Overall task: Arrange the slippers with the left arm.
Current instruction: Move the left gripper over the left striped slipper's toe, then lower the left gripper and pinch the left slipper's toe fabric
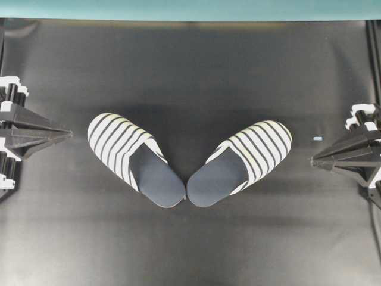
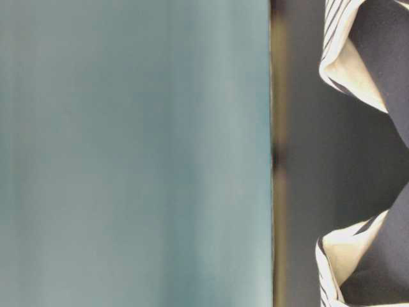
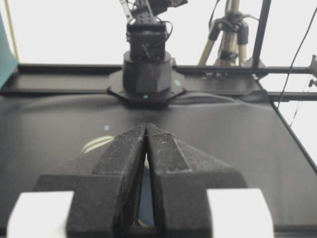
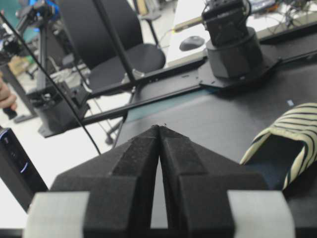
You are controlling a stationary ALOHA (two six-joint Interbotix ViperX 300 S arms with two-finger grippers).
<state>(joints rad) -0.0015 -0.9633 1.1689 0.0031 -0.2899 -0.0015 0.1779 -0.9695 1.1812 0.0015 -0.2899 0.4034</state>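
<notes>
Two slippers with navy and cream stripes lie on the black table in a V, heels nearly touching near the middle. The left slipper (image 1: 132,156) points its toe up-left, the right slipper (image 1: 243,161) up-right. My left gripper (image 1: 66,134) sits shut at the table's left edge, well clear of the left slipper, with nothing between its fingertips. My right gripper (image 1: 314,159) rests shut at the right edge, also empty. The left wrist view shows the shut left gripper (image 3: 147,125) with a slipper toe (image 3: 96,144) peeking beside it. The right wrist view shows the shut right gripper (image 4: 159,127) and one slipper (image 4: 290,144).
A small pale tag (image 1: 317,137) lies on the mat near the right gripper. A teal wall (image 1: 190,9) runs along the table's far edge. The opposite arm's base (image 3: 146,74) stands at the far side in the left wrist view.
</notes>
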